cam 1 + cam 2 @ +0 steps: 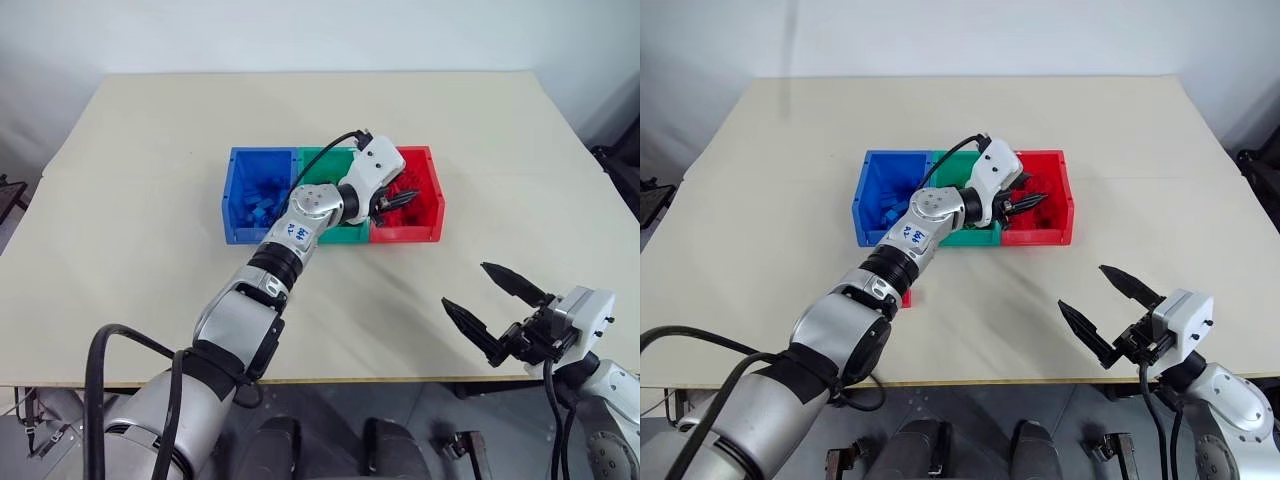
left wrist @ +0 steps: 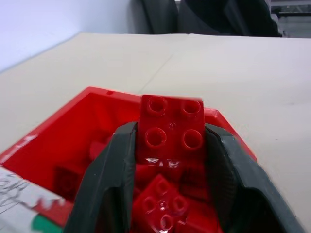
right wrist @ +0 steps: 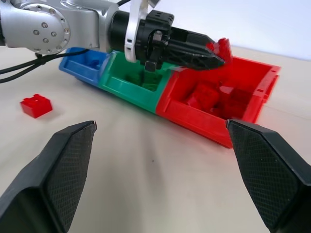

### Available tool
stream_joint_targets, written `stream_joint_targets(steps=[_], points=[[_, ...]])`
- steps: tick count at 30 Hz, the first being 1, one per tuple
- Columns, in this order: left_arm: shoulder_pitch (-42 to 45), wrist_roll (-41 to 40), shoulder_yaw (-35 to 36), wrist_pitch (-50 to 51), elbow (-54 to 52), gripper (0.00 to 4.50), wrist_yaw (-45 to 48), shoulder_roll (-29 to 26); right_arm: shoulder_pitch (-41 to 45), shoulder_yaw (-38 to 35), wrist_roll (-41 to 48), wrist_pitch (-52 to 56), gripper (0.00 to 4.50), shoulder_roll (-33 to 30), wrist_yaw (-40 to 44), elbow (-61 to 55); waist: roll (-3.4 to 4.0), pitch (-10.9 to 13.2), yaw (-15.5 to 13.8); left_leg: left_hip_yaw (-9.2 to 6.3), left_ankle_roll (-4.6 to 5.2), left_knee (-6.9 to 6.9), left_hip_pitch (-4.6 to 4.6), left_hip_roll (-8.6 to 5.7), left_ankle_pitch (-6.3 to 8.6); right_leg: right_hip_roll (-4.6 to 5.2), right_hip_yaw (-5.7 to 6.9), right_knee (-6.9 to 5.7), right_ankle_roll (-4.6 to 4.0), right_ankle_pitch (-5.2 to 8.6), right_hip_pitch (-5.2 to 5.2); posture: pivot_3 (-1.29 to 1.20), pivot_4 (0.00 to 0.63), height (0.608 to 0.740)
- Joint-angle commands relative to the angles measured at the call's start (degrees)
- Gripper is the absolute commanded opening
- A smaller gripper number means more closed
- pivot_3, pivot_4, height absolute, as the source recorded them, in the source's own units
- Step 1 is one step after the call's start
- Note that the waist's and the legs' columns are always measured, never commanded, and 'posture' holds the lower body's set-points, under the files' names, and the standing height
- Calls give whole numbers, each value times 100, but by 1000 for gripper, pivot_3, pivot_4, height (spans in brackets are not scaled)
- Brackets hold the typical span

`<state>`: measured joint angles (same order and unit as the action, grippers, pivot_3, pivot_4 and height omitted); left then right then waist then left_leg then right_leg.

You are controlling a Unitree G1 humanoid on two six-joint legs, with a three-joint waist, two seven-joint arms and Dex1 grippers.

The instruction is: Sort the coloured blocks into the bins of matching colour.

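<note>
The joined bins stand mid-table: blue bin (image 1: 236,190), green bin (image 1: 318,161), red bin (image 1: 431,196). My left gripper (image 1: 400,198) reaches level over the red bin, opening around a red block (image 2: 171,127) that sits studs-up between its fingertips; the right wrist view shows this block (image 3: 221,48) above the bin's inside. Several red blocks (image 3: 204,95) lie in the red bin. Another red block (image 3: 36,105) rests on the table in front of the blue bin, half hidden by my left arm in the right eye view. My right gripper (image 1: 465,283) hovers open and empty near the front right edge.
Blue bricks (image 1: 262,200) lie in the blue bin and green ones (image 3: 144,80) in the green bin. My left arm (image 1: 290,240) crosses the table's front middle and passes over the green bin. The beige table (image 1: 150,150) is bare around the bins but for a red block.
</note>
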<state>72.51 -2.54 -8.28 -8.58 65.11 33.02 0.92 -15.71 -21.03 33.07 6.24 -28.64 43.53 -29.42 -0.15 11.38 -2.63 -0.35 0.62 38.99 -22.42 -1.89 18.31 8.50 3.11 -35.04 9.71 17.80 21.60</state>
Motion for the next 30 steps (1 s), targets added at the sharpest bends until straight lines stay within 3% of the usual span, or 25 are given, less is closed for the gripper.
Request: stream_joint_targets(steps=[1,4,5,9,16,20,25,30], points=[[160,61,159,-317,-9,3445,70,-59,19,-61,6,-117,4500,4,-78,-156,0,0,-1,0,0,0,0,0,0,0,0,0,0,0,0,0,150,740],[-5,73,180,-495,-234,4350,280,-193,181,25,2,-101,4500,-42,-47,-61,0,0,-2,0,0,2,-1,-1,0,1,0,0,0,0,0,0,150,740],[-126,34,182,-552,-423,4464,445,-270,278,63,10,-92,4500,-67,-8,-4,0,0,-1,0,0,2,0,-1,0,0,0,0,0,0,0,0,150,740],[-921,-232,205,-416,-1691,4464,1296,-723,729,219,1,-93,4500,-183,222,317,1,-1,54,-2,0,2,1,1,0,0,0,-4,0,0,0,0,150,740],[-2926,-1046,429,789,-4722,4464,2283,-1939,1526,621,48,-273,4500,-430,1077,1023,6,-1,194,-44,-2,-2,5,12,0,-3,0,-5,-2,0,1,0,150,740],[-5056,-1835,1396,1514,-6506,4464,2756,-3285,2305,1221,-60,-186,4500,-952,2358,1868,8,-2,300,-54,1,7,11,12,1,3,-11,-6,-2,-1,-5,0,150,740],[-6349,-2059,2123,1851,-7223,4464,2616,-3991,2788,1572,-81,-308,4500,-1087,3142,2408,7,0,145,-70,-1,6,9,47,4,1,4,-4,-8,2,-11,0,150,740],[-7246,-2337,2905,1819,-7376,4464,2677,-4287,3117,1864,-190,-446,4500,-1075,3667,2787,9,1,118,-67,-3,6,13,46,8,4,-1,-1,-10,0,-11,0,150,740]])
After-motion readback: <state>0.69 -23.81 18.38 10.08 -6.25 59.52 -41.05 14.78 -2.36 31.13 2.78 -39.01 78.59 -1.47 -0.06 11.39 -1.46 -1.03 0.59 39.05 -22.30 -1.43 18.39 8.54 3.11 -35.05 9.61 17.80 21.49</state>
